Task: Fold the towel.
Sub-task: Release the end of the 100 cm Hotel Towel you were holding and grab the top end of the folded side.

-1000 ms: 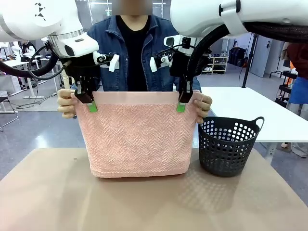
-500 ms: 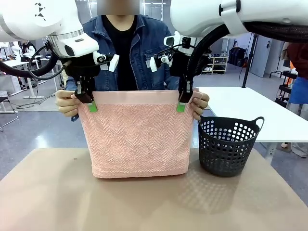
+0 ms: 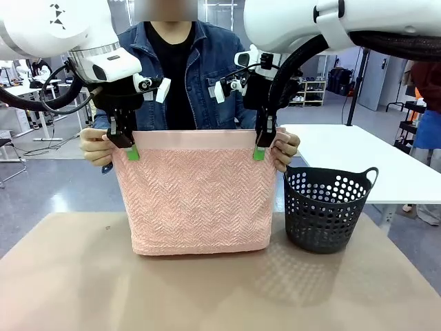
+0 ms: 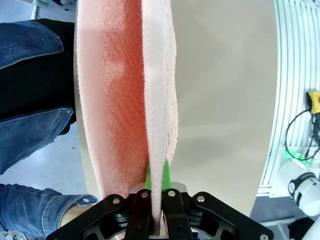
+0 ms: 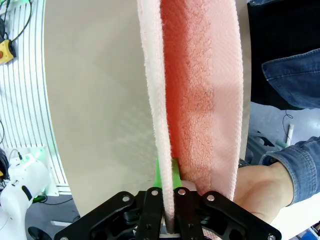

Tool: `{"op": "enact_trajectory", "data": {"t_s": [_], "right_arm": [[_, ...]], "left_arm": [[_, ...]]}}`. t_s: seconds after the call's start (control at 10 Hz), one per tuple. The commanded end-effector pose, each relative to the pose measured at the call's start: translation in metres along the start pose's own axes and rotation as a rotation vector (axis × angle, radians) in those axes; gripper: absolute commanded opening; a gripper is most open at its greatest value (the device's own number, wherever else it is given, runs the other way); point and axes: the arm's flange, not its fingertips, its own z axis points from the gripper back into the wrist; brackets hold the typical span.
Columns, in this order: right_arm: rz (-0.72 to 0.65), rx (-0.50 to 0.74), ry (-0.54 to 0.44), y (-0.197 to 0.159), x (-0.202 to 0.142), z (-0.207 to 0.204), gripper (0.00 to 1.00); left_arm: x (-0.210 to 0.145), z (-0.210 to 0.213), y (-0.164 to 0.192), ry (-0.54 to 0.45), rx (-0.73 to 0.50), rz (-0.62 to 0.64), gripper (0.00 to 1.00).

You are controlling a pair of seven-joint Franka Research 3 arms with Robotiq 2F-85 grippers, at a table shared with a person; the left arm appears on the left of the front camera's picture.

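Above the tan table [image 3: 69, 289], hanging upright: the salmon-pink towel [image 3: 196, 200], with left gripper [image 3: 131, 153] and right gripper [image 3: 259, 153] each clamping a top corner (the person's hands [image 3: 94, 147] gripping the same corners from behind). Standing just beside its edge, not touching, a dark perforated basket [image 3: 324, 210].

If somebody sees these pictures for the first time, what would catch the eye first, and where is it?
First comes the salmon-pink towel, hanging doubled like a curtain over the middle of the table. The left gripper and the right gripper pinch its top corners with closed jaws, while the person's hands grip the same corners from the outside. A dark perforated basket stands on the table just right of the towel.
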Motion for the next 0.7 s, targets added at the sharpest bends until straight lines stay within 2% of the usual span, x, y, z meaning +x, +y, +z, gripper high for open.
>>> {"op": "enact_trajectory", "data": {"t_s": [0.0,0.1,0.2,0.3,0.4,0.5,0.6], "right_arm": [[0.0,0.0,0.0,0.0,0.0,0.0,0.21],[-0.001,-0.002,0.004,0.001,-0.002,0.001,0.37],[-0.005,0.006,0.001,0.004,-0.004,0.004,0.55],[-0.001,-0.013,-0.011,0.008,-0.006,0.011,0.71],[-0.007,-0.043,-0.019,0.011,-0.009,0.019,0.9],[-0.011,-0.07,-0.026,0.014,-0.012,0.025,1.0],[-0.003,-0.097,-0.044,0.018,-0.013,0.034,1.0]], "left_arm": [[0.0,0.0,0.0,0.0,0.0,0.0,0.43],[-0.001,0.002,-0.001,-0.002,0.011,0.008,0.41],[-0.003,0.004,-0.002,0.005,0.022,0.02,0.81],[-0.005,0.009,-0.004,-0.011,0.027,0.021,0.78],[-0.005,0.016,-0.009,-0.005,0.057,0.017,1.0],[-0.004,0.025,-0.015,-0.006,0.094,0.007,0.64],[-0.004,0.037,-0.021,-0.028,0.129,0.004,1.0]]}}
